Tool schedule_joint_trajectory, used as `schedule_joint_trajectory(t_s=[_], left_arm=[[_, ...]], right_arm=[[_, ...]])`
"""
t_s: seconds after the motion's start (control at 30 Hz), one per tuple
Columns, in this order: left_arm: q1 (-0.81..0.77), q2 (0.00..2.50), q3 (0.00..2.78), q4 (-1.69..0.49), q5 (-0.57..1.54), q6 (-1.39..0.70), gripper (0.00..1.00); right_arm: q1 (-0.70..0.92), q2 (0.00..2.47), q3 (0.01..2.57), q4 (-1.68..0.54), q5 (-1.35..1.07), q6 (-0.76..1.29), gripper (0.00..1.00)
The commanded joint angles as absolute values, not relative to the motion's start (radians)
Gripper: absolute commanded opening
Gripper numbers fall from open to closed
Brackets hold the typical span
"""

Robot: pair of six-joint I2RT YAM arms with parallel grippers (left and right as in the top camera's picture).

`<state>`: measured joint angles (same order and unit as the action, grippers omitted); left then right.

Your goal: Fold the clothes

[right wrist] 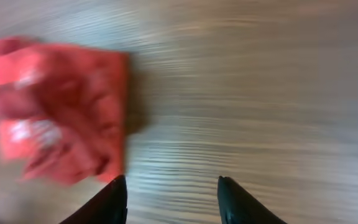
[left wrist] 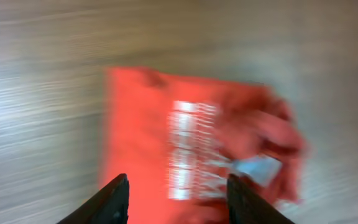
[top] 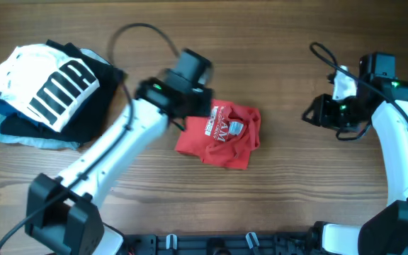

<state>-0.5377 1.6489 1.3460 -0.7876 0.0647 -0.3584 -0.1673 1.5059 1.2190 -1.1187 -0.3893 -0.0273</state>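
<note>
Wood-grain tabletop (top: 296, 191) is occupied at its centre by the red T-shirt (top: 222, 134), roughly bunched. The left pincer (left wrist: 176, 185) is held over its left edge, jaws parted and empty (plainly the nearer arm); the right pincer (right wrist: 169, 185), likewise parted, is held well off to the right.

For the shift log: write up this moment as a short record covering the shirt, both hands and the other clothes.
shirt: red T-shirt, a small rumpled bundle mid-table, white print facing up
left hand: left hand open, over the shirt, not gripping it
right hand: right hand open, over bare table beside the shirt, holding nothing
other clothes: striped white garment atop dark garments, far left, apart from the shirt
image quality: both wrist views blurred
</note>
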Motion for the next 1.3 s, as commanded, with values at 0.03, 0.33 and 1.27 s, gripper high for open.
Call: schedule_joint_trajectory(t_s=[0.03,0.33,1.27], left_arm=[[-0.415,1.72,1.347,-0.817,0.128,-0.375,0.5],[-0.38,1.926,1.345,-0.817,0.281,-0.318,0.53],[-0.411,2.014,1.227,-1.056,0.326,-0.483,0.43]], right_arm=[[-0.028,1.495,1.222,-1.112,-0.653,-0.179,0.39],[0.362,1.507,1.075,-0.722,-0.653,0.194,0.39],[0.285,1.541,0.899,-0.737,0.068,0.324,0.49]])
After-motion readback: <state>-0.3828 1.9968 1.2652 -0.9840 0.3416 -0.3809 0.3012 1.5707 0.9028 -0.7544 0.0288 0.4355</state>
